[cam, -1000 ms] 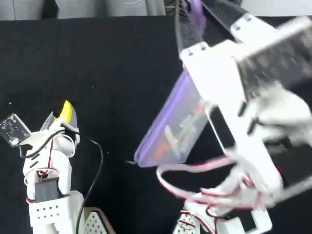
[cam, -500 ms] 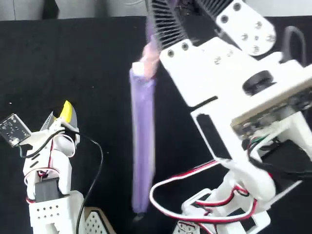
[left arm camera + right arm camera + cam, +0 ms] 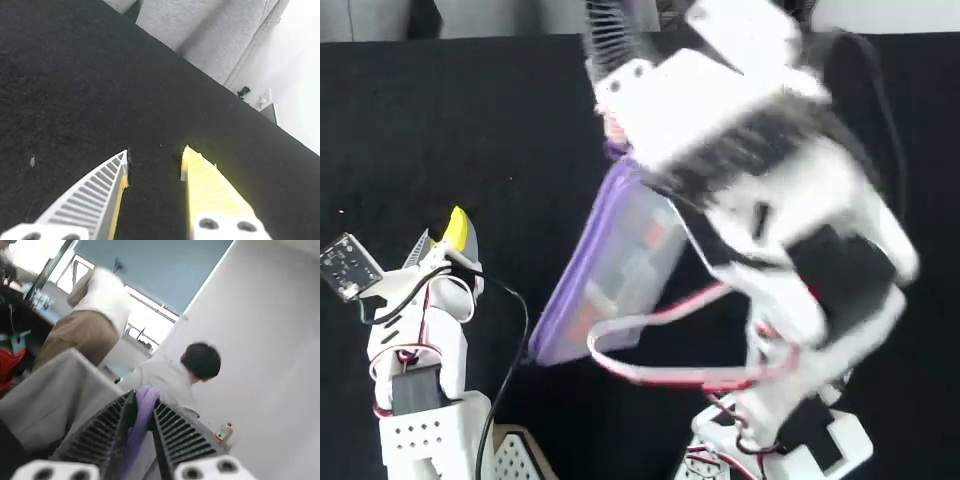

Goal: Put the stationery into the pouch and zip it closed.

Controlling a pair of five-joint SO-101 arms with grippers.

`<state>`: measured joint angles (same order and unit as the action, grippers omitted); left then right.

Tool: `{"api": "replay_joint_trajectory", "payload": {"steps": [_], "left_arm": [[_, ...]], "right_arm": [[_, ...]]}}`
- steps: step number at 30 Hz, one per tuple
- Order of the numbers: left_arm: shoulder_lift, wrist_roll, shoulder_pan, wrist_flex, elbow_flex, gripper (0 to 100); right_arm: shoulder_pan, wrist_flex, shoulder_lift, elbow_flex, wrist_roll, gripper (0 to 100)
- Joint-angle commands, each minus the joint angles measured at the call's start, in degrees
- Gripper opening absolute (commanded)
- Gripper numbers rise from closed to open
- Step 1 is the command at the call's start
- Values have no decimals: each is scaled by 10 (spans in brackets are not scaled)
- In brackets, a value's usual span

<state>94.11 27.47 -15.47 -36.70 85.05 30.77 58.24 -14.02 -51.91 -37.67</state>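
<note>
The right tool (image 3: 608, 45) is gripping the purple pouch (image 3: 610, 260) by its upper end, with the pouch lifted off the black table (image 3: 470, 120) and hanging at a slant, its top toward the far side and its lower end pointing near and left. In the right wrist view, the two black ribbed fingers of the right tool (image 3: 142, 400) are pinching a purple strip of the pouch (image 3: 141, 417) tightly between them. The pouch's clear side is facing up toward the high camera, and the stationery (image 3: 620, 280) is showing through it as pale and orange shapes lying inside. Whether the zip is shut cannot be told. The right arm's white body is looming over the right half of the table, with red and white cables looping beneath the pouch's lower end.

The left tool (image 3: 445, 238) is sitting at the near left, well apart from the pouch. In its own wrist view, the left tool (image 3: 155, 152) is standing slightly open, a grey finger and a yellow finger with a narrow gap between them, holding nothing and pointing over bare table (image 3: 75, 75).
</note>
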Motion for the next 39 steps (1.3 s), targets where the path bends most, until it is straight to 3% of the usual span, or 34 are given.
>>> {"api": "replay_joint_trajectory", "payload": {"steps": [1, 10, 16, 21, 27, 33, 39], "left_arm": [[5, 5, -4, 12, -2, 177], [5, 0, -4, 14, -25, 182], [-1, -73, 1, -44, -125, 182], [-1, -155, 95, -161, -233, 182], [-1, -169, 221, -274, -336, 182], [-18, -186, 314, -295, -363, 183], [-185, -187, 349, -296, -444, 183]], "right_arm": [[6, -15, -12, -22, -36, 11], [6, 69, -12, -40, -37, 11], [6, 109, -13, -58, -36, 11], [6, 136, -13, -78, -36, 11], [6, 137, -13, -77, -36, 11], [9, 145, -12, -77, -36, 11], [9, 165, -12, -80, -36, 11]]}}
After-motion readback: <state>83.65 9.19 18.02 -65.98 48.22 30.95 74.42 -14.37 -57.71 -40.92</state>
